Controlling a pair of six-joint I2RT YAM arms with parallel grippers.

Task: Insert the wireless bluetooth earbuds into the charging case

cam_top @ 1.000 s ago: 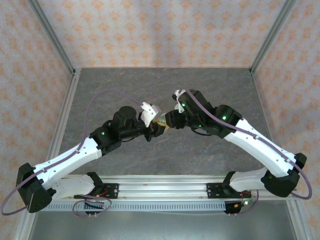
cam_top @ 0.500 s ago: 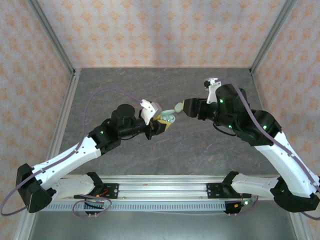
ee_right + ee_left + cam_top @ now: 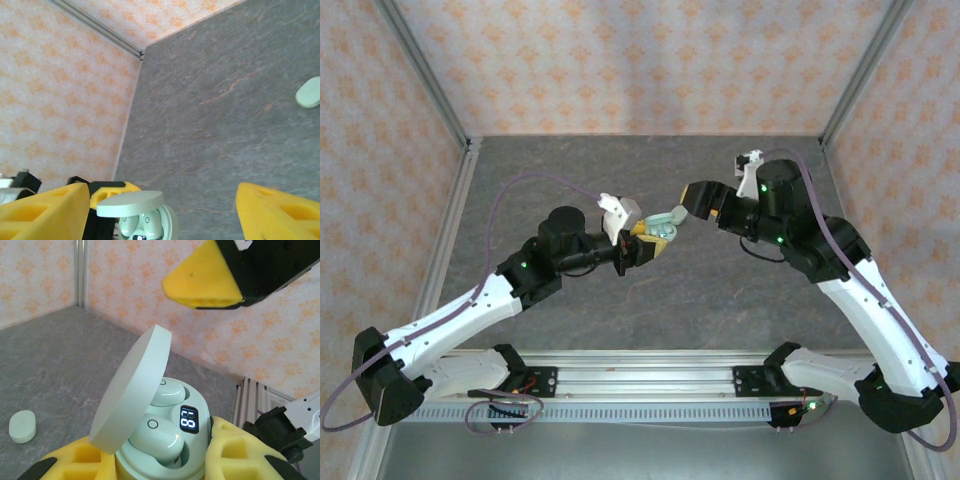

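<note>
Two earbuds [image 3: 157,440] sit side by side in the wells of the charging case [image 3: 202,445], one nearer the left wrist camera and one behind it. The case's lid [image 3: 132,395] stands tilted open on the left, and a small dark display [image 3: 190,419] on the case's rim shows lit digits. The left gripper [image 3: 642,245] clamps the case between its yellow foam pads [image 3: 240,455], one on each side of the body, and holds it above the grey table [image 3: 225,125] near the middle of the workspace.

The right gripper [image 3: 162,207] hangs just beyond and above the case with its jaws spread wide and nothing between them; its wrist view looks down past both yellow pads onto the open lid. One of its yellow fingertips [image 3: 205,282] shows above the lid in the left wrist view, clear of the case.

A separate pale mint oval piece [image 3: 22,426] lies flat on the table, well apart from the held case.
</note>
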